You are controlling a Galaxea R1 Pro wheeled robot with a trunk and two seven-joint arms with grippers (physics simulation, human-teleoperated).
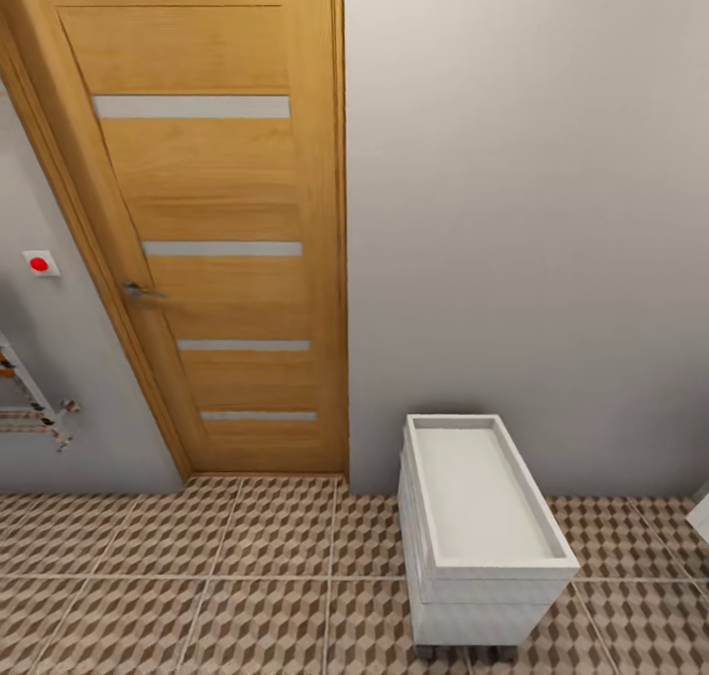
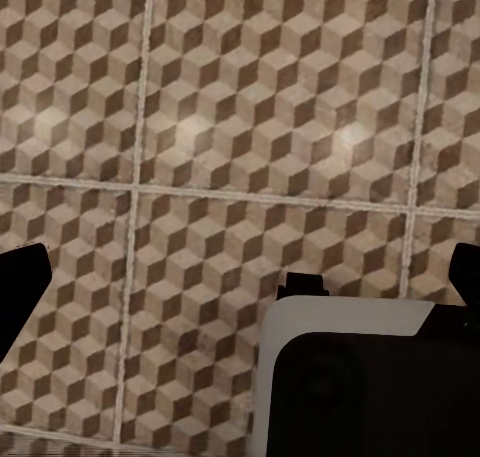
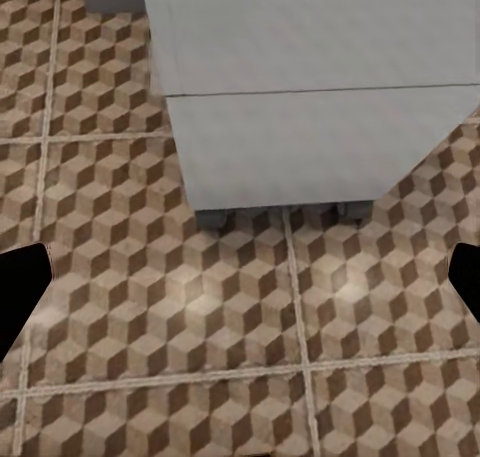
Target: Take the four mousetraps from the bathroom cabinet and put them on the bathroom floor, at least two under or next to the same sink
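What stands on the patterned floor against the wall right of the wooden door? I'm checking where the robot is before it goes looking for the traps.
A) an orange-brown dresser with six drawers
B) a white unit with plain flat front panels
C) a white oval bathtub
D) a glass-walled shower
B: the head view shows the white wheeled unit, its shallow rectangular tray on top, standing on the cube-pattern floor right of the door.

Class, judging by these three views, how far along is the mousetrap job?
Nothing looks done: the bathroom floor beside the white unit carries no mousetrap, nor does the patch in front of the unit in the right wrist view. In hand: nothing; both grippers' fingertips stand wide apart over bare tiles. Fetching and placing all four remains.
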